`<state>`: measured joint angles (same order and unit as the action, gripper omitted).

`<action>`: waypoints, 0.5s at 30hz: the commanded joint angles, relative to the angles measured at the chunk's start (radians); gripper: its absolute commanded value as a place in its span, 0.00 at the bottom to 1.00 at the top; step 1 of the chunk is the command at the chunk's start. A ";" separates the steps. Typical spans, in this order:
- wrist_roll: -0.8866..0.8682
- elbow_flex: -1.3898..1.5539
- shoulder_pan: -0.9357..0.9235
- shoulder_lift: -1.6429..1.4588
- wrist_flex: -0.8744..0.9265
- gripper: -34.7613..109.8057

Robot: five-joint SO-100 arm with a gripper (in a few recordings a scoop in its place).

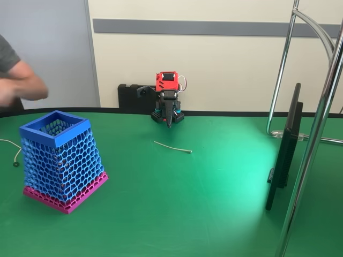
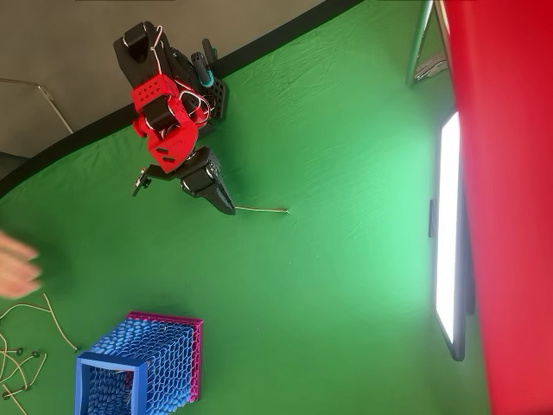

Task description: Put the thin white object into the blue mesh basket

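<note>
The red and black arm [image 1: 167, 99] sits folded at the far edge of the green tabletop [image 1: 203, 193], its base against the black rim. In the fixed view its upper links are drawn in over the base and the end effector [image 1: 170, 122] slants forward and down, its dark tip close above the cloth. In the overhead view the end effector [image 2: 226, 206] reaches out from the base toward the middle of the tabletop. Its fingers lie pressed together into one narrow point, closed on nothing.

The thin white object [image 1: 172, 146] lies flat on the tabletop just in front of the arm, well clear of every edge. In the overhead view the thin white object [image 2: 262, 209] runs away from the end effector's tip, with its near end just beside that tip; whether they touch I cannot tell.

The blue mesh basket [image 1: 56, 130] stands upright near the left edge of the tabletop in the fixed view, well apart from the arm, its pink base band on the cloth. Thin white cords [image 2: 26, 346] with dark round ends trail beside the blue mesh basket [image 2: 104, 367]. A person's arm [image 1: 21, 85] is blurred above that edge.

A flat monitor [image 1: 286, 150] stands at the right side, beside a chrome tube frame [image 1: 316, 139]. Behind the tabletop is a cream wall with a grey band [image 1: 214, 27].
</note>
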<state>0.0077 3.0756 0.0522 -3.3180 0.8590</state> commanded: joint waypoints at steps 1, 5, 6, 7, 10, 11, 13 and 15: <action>0.002 0.008 0.005 -0.006 0.005 0.25; -0.002 0.008 0.005 -0.006 0.005 0.25; -0.003 0.008 0.005 -0.006 0.006 0.25; -0.005 0.008 0.005 -0.006 0.006 0.25; -0.005 0.008 0.005 -0.006 0.006 0.25; -0.005 0.008 0.005 -0.006 0.006 0.25; -0.005 0.008 0.003 -0.006 0.006 0.25; -0.005 0.008 0.003 -0.006 0.006 0.25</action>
<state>0.0077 3.0756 0.0522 -3.3180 0.8590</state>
